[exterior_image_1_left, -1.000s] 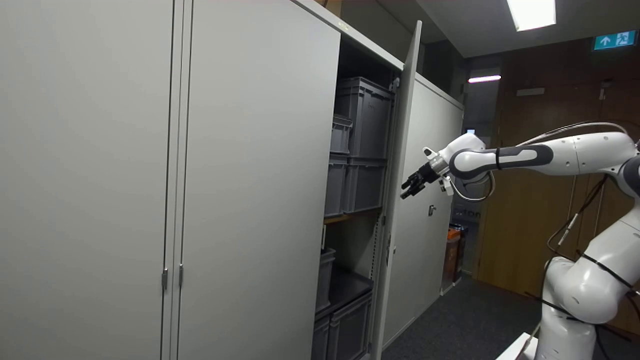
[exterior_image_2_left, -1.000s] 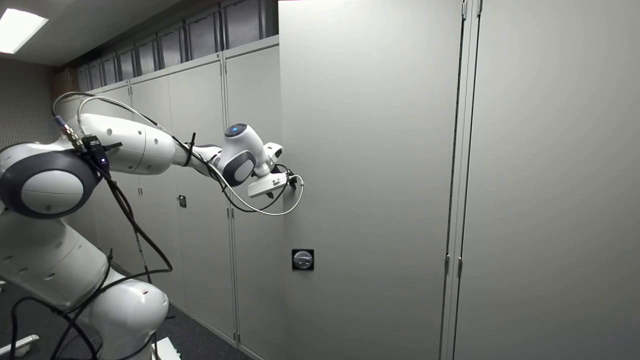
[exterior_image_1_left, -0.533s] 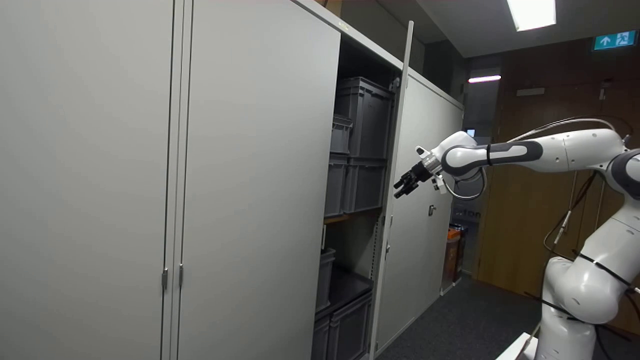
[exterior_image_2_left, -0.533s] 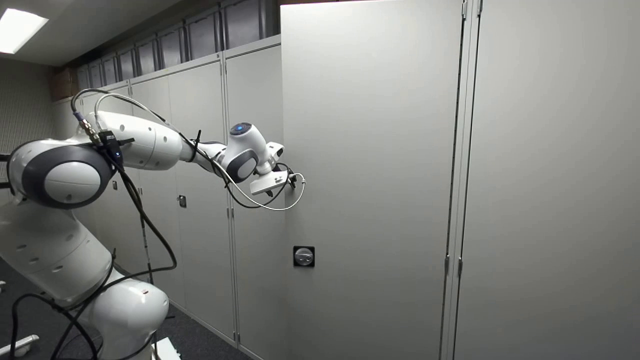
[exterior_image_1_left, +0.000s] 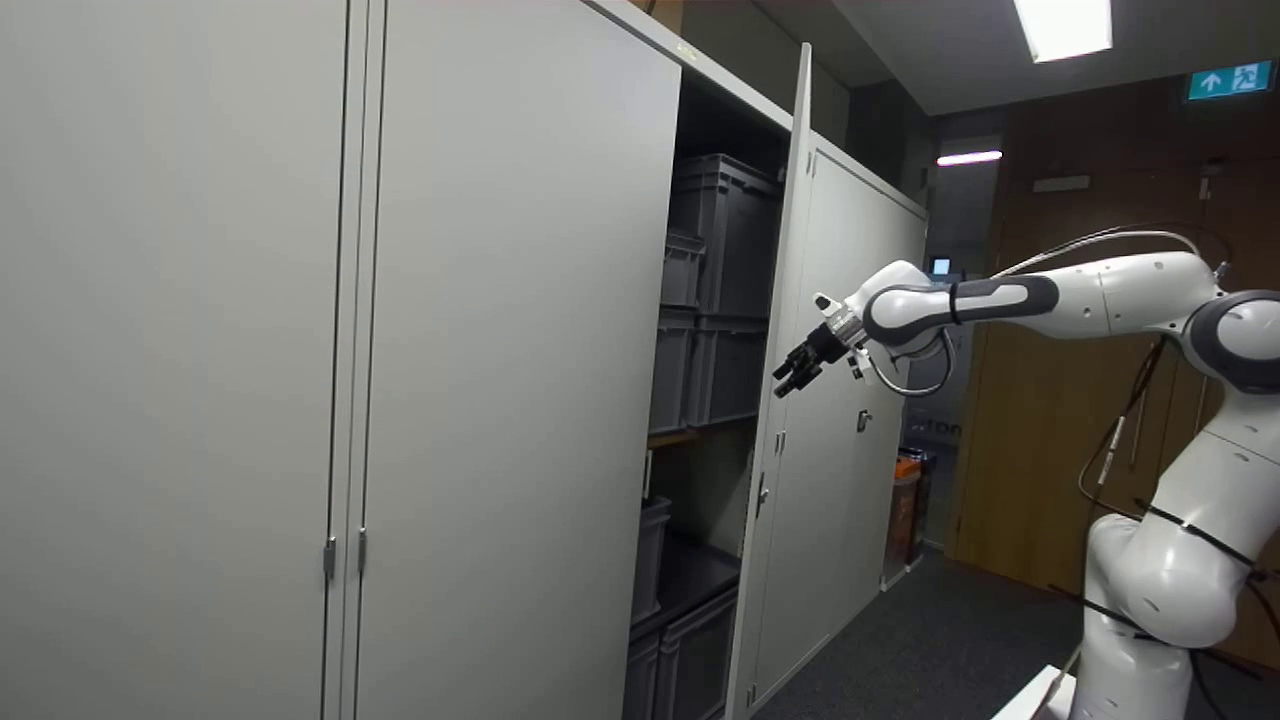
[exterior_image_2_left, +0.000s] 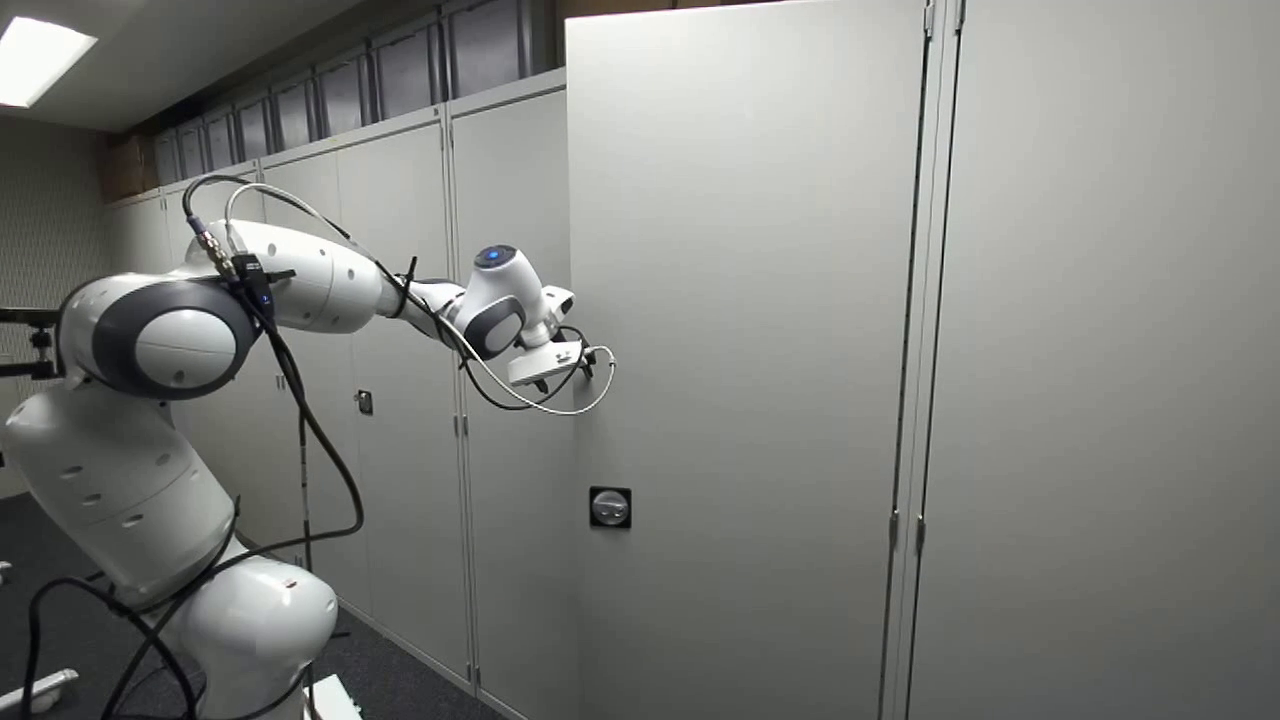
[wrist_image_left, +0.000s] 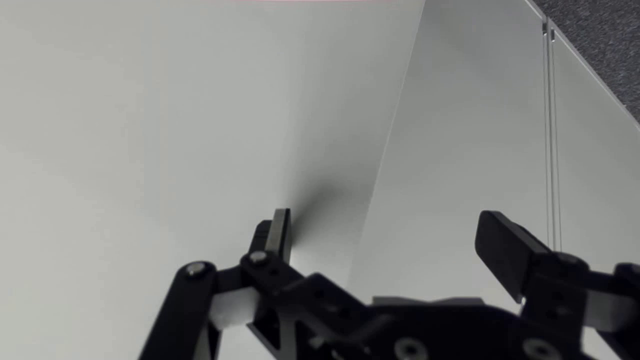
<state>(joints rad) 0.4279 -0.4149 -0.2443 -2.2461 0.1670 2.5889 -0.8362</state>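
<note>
At the bottom of the wrist view the gripper (wrist_image_left: 385, 212) has its fingers (wrist_image_left: 278, 230) spread wide, with nothing held between them. The cabinet door (exterior_image_2_left: 740, 300) fills the middle of the frame in an exterior view, and in the wrist view its pale panel covers the left and much of the centre. A dark shadow (wrist_image_left: 325, 195) lies on that panel right beside the finger at centre-left, so finger and door look very close; whether they touch cannot be told. A round lock (exterior_image_2_left: 610, 507) sits near the door's left edge, below centre in an exterior view and lower than the gripper. As for progress, the door seems to be partway through its swing. In an exterior view it juts out at an angle from the neighbouring cabinet front (exterior_image_1_left: 860, 230), and grey storage boxes (exterior_image_1_left: 740, 250) show uncovered just left of it. That much is done: the door stands ajar and the gripper is up at its face. What is left, to judge by that angle, looks to be the rest of the door's travel.
</note>
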